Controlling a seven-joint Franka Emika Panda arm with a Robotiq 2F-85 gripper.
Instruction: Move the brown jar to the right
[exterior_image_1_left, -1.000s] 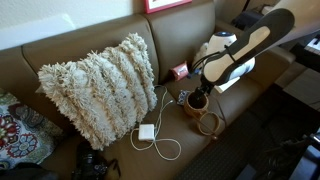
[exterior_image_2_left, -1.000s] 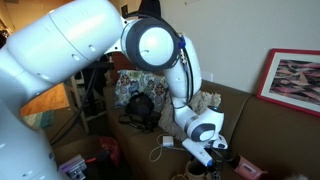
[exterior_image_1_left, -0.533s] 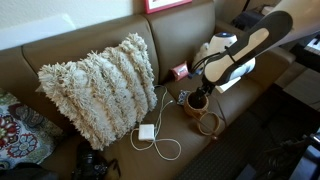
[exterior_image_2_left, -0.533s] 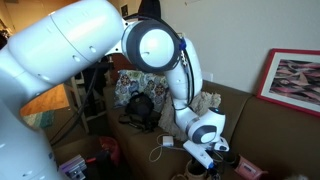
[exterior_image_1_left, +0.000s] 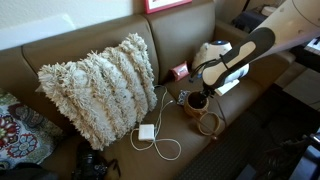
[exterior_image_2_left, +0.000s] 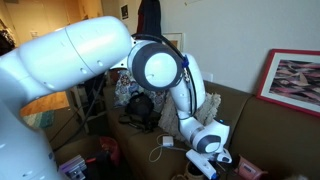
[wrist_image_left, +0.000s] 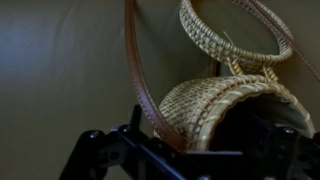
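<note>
The brown jar (exterior_image_1_left: 194, 105) is a small woven round jar on the brown sofa seat, and its tan ring lid (exterior_image_1_left: 208, 124) lies attached beside it. In the wrist view the jar (wrist_image_left: 205, 108) fills the lower right, wide mouth dark, with the ring lid (wrist_image_left: 235, 38) above it and a brown strap (wrist_image_left: 140, 70) across. My gripper (exterior_image_1_left: 198, 97) is down on the jar, with one finger inside its mouth and the other outside, and is wide open. In an exterior view the gripper (exterior_image_2_left: 204, 162) hides the jar.
A shaggy cream pillow (exterior_image_1_left: 100, 85) leans on the sofa back. A white charger (exterior_image_1_left: 146, 132) and its cable lie on the seat next to the jar. A small red box (exterior_image_1_left: 180, 71) sits behind the jar. A patterned cushion (exterior_image_1_left: 18, 130) lies at the sofa's end.
The arm has moved down a little. The gripper is at the jar, which has not visibly shifted.
</note>
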